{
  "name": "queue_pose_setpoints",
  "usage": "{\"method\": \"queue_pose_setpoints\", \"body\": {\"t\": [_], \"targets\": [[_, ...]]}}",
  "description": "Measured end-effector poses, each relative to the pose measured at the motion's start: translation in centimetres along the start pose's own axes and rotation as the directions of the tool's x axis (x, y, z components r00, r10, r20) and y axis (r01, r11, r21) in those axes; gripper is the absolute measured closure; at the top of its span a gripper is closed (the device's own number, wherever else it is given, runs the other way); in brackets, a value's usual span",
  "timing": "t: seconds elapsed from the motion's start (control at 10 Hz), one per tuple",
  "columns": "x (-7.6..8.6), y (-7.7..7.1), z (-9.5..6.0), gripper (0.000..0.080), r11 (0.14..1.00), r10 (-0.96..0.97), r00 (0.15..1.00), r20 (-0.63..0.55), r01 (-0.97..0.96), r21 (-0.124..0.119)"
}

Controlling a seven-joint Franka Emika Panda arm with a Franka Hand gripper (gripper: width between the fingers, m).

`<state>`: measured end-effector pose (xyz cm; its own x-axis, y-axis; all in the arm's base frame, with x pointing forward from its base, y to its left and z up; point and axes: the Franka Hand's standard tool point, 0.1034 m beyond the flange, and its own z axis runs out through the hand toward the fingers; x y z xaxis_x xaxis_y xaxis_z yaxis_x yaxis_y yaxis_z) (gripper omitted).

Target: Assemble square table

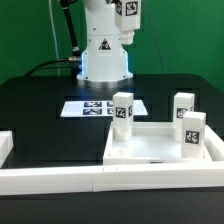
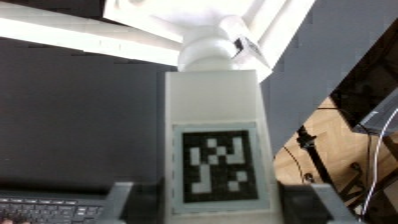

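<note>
The white square panel [image 1: 160, 148] lies on the black table [image 1: 40, 110], with the long white border bars [image 1: 60, 180] along its near side and the marker board [image 1: 85, 107] just beyond its far corner.

Three short tagged legs stand upright on the panel: one at its far corner toward the exterior view's left [image 1: 122, 111], one at its far corner toward the right [image 1: 182, 106], and one at its near right corner [image 1: 192, 129]. They look seated in their sockets, though how firmly cannot be told.

The fourth leg [image 2: 214, 125] is clamped in the claw [image 2: 217, 205], one finger [image 2: 121, 203] on each side. By my reading three quarters is done, and the panel's near left corner awaits this leg.

In the exterior view the claw is cut off by the frame's edge. In the wrist view the leg's far end fades into white glare.
</note>
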<state>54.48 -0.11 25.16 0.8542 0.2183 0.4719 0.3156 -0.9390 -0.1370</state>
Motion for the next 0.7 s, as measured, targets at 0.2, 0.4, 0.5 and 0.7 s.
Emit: {"method": "queue_pose_setpoints", "body": {"t": [0.2,0.4,0.5,0.7], "targets": [[0.0,0.1,0.0,0.0511,1.000,0.001,1.000,0.001,-0.001,-0.001],[-0.4,0.2,0.0,0.0511,0.999,-0.030,0.999,0.011,0.030,0.017],[-1.5,1.2,-0.4,0.0511,0.998,-0.031,0.999,0.035,0.029,0.058],[-2.6,3.1,1.9,0.0511,0.993,-0.068,0.997,0.046,0.063,0.104]]}}
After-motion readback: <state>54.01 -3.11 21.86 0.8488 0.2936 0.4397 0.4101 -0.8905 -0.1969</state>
